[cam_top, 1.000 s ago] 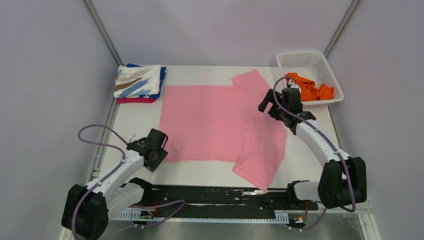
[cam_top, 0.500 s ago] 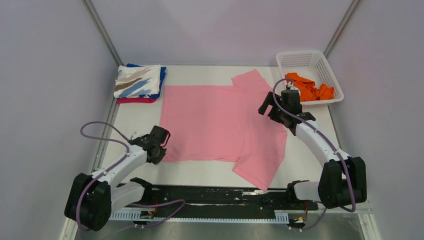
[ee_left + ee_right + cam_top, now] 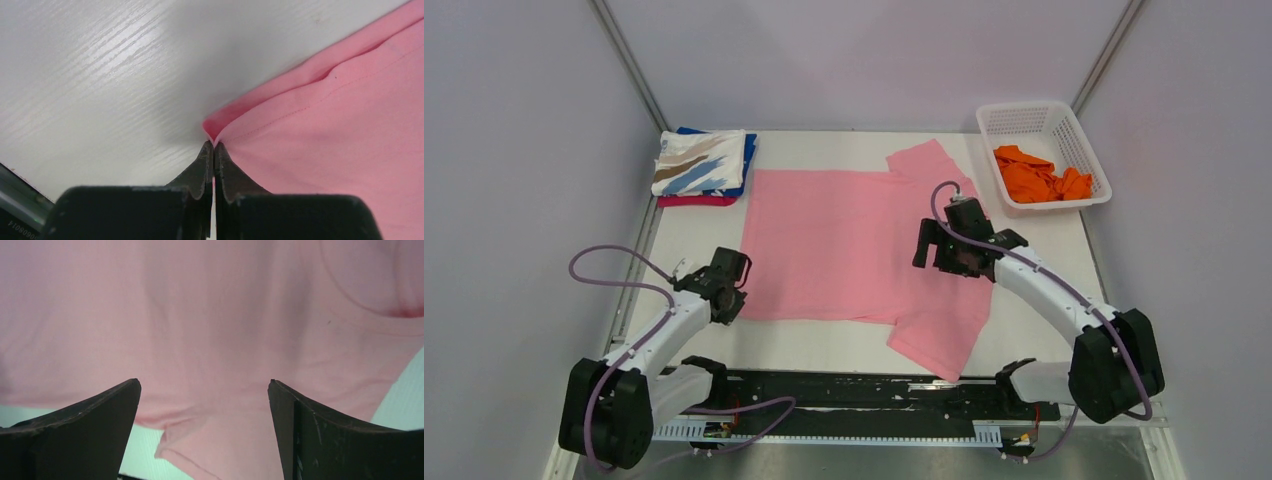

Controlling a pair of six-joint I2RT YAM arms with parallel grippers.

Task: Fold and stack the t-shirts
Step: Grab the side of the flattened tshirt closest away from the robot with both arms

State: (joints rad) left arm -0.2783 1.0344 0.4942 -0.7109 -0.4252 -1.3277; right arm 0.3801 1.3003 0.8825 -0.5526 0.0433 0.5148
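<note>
A light pink t-shirt [image 3: 854, 240] lies spread flat across the middle of the table, its hem toward the left. My left gripper [image 3: 736, 298] sits at the shirt's near-left hem corner. In the left wrist view that gripper [image 3: 213, 145] is shut, with the pink corner [image 3: 300, 125] pinched at its tips and lifted into a small fold. My right gripper [image 3: 924, 247] hovers over the shirt's right part near the collar, and its jaws [image 3: 204, 382] stand wide open with only pink cloth [image 3: 215, 330] below. An orange t-shirt [image 3: 1036, 178] lies crumpled in the basket.
The white lattice basket [image 3: 1024, 108] stands at the back right. A folded stack [image 3: 702, 160] sits at the back left: a white streaked shirt on a blue one, with a magenta one [image 3: 694, 201] at the bottom. Grey walls enclose the table on three sides.
My left gripper closed on the pink shirt's near-left hem corner. The right arm swung from beside the basket leftward and nearer, out over the shirt, its jaws still open.
</note>
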